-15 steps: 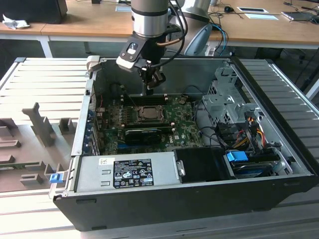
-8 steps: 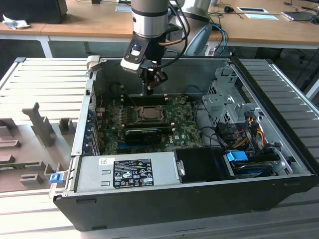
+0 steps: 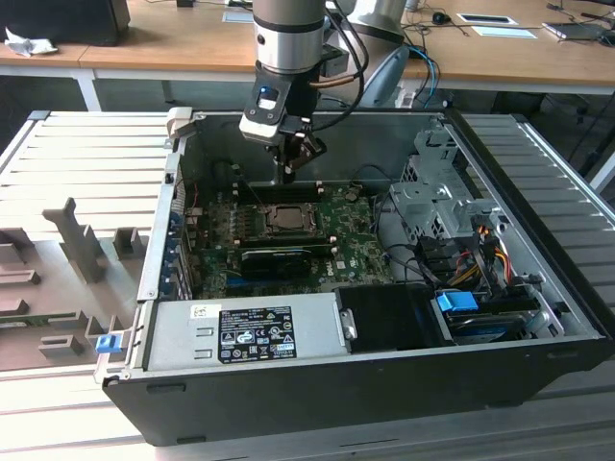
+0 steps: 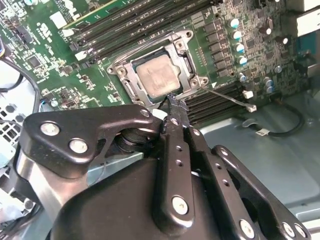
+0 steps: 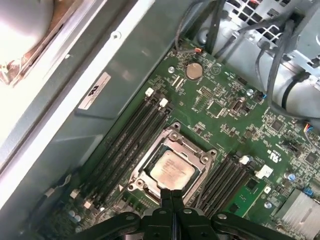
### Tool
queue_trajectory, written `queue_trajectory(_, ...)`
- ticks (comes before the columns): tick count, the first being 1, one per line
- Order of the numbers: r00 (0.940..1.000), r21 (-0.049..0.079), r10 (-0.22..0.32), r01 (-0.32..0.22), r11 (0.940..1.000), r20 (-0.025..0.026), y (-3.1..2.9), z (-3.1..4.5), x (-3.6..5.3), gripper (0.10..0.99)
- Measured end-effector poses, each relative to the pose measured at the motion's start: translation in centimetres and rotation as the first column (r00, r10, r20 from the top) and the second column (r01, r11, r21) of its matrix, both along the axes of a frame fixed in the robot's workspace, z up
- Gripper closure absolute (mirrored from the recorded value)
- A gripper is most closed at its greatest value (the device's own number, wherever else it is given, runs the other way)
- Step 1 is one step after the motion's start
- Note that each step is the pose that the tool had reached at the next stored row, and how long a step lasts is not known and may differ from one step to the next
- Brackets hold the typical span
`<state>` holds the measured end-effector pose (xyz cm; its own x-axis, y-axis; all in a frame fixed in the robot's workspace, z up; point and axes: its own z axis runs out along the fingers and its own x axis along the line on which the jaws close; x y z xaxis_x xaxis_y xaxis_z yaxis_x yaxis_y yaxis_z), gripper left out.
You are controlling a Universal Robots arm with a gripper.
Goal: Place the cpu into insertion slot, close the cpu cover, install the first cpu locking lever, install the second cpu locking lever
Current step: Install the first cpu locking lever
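Observation:
The cpu [image 5: 171,170] lies flat in the insertion slot [image 3: 270,220] on the green motherboard, its pale metal face up. The grey cpu cover [image 5: 192,150] lies down around it, framing the chip [image 4: 157,75]. A thin metal lever [image 4: 227,96] sticks out from one socket corner, slanting across the memory slots. My gripper [image 3: 288,174] hangs just above the socket's edge inside the computer case. Its fingers are shut together with nothing between them, and its tips [image 5: 171,193] point at the rim of the cover [image 4: 187,62]. In the second wrist view the gripper [image 4: 173,98] sits right beside the chip.
Black memory slots [image 5: 125,145] flank the socket on both sides. A long black card [image 3: 279,257] lies near the socket, a power supply [image 3: 245,331] at the front, and a drive cage with cables [image 3: 452,221] at the exterior view's right. The case walls [image 3: 317,117] enclose the space.

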<state>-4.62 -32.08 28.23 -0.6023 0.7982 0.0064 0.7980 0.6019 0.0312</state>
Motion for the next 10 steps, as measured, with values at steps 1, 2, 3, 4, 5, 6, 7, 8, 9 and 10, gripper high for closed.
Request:
queue_trajectory(1, 1.0, 0.0, 0.008, -0.008, 1.0, 0.0001, -0.01, -0.01, 0.0, 0.98)
queue_trajectory(2, 0.9998, 0.0, 0.02, -0.02, 0.9998, 0.0, -0.01, 0.0, 0.0, 0.98)
queue_trajectory(3, 0.9994, 0.0, 0.034, -0.034, 0.9994, 0.0, -0.01, -0.01, 0.0, 0.98)
queue_trajectory(4, 0.9987, 0.0, 0.051, -0.051, 0.9987, -0.0001, -0.02, 0.0, -0.01, 0.98)
queue_trajectory(5, 0.9976, 0.0, 0.069, -0.069, 0.9976, -0.0001, -0.02, -0.01, -0.01, 0.98)
queue_trajectory(6, 0.9962, 0.0, 0.087, -0.087, 0.9962, -0.0001, -0.02, -0.01, 0.0, 0.98)
queue_trajectory(7, 0.9943, 0.0, 0.106, -0.106, 0.9943, -0.0001, -0.02, -0.02, -0.01, 0.98)
queue_trajectory(8, 0.9902, 0.0, 0.14, -0.14, 0.9902, -0.0001, -0.02, -0.03, -0.01, 0.98)
queue_trajectory(9, 0.9853, 0.0, 0.171, -0.171, 0.9853, -0.0001, -0.02, -0.04, 0.0, 0.98)
queue_trajectory(10, 0.9791, 0.0, 0.203, -0.203, 0.9791, -0.0001, -0.02, -0.06, -0.01, 0.98)
